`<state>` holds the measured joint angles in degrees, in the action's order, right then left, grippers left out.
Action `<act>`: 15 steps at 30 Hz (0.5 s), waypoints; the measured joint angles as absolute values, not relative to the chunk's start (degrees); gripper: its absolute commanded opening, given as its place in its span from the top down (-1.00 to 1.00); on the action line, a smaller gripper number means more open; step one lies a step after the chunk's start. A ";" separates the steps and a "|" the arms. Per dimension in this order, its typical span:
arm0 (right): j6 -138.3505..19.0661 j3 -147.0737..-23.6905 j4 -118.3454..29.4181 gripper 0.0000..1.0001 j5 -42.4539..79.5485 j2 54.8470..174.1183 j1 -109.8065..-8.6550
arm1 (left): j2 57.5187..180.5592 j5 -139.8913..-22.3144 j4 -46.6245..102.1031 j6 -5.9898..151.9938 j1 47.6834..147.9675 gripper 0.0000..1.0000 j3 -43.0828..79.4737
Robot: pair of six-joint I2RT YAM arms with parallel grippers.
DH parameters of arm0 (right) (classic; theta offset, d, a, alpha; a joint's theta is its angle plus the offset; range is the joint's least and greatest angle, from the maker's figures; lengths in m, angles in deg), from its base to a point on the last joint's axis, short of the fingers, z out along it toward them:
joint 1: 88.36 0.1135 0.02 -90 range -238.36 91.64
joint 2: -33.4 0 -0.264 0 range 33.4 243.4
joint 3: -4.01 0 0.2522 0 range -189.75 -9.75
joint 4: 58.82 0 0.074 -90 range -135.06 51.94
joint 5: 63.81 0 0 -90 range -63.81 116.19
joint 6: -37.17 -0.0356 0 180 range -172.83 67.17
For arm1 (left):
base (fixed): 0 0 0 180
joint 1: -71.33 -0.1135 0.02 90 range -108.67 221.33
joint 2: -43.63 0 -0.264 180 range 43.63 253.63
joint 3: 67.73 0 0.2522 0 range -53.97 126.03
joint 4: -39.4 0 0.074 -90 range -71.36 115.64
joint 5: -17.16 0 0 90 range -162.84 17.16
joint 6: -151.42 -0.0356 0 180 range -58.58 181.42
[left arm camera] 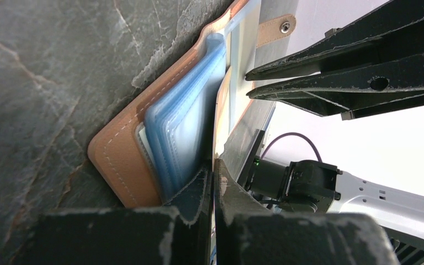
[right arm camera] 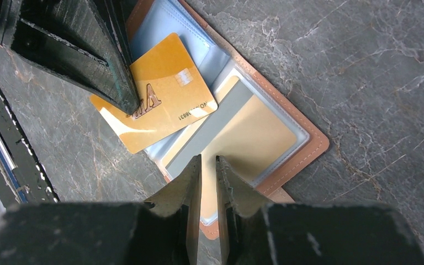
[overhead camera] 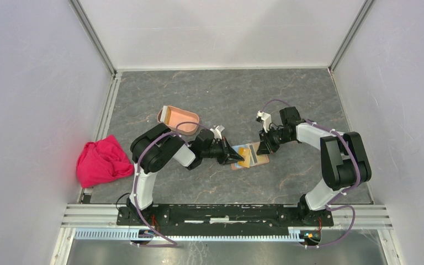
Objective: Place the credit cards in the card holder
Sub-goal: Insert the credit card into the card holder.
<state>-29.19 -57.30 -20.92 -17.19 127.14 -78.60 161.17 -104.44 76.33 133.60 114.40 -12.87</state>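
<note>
The salmon-pink tray stands on the table behind the left arm. A brown leather wallet [overhead camera: 259,159] lies open between the arms, with blue and clear sleeves [left arm camera: 185,118]. My left gripper [overhead camera: 233,155] is shut on an orange credit card [right arm camera: 160,102] that is over the blue sleeves; in the left wrist view the card [left arm camera: 218,118] shows edge-on between the jaws [left arm camera: 212,172]. My right gripper [right arm camera: 208,164] is nearly closed, holds nothing, and sits over the wallet's right half [right arm camera: 301,152], where another orange card [right arm camera: 254,135] lies in a clear sleeve.
A crumpled red cloth [overhead camera: 104,160] lies at the left edge of the table. The wallet's snap tab [left arm camera: 276,28] points away from the left gripper. White walls and metal rails enclose the table on three sides.
</note>
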 measured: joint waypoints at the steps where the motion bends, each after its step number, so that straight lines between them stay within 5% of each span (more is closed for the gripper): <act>1: -29.19 -57.30 -20.94 0.59 -17.16 127.14 -78.60 | 161.17 -104.41 75.98 133.60 114.40 0.88 -12.63; 15: -28.49 -57.78 -20.46 0.52 -16.75 126.44 -77.88 | 161.17 -102.86 74.89 133.65 114.15 0.89 -11.56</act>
<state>-28.49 -57.78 -20.46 -16.75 126.44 -77.88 161.17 -102.86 74.89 133.65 114.15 -11.56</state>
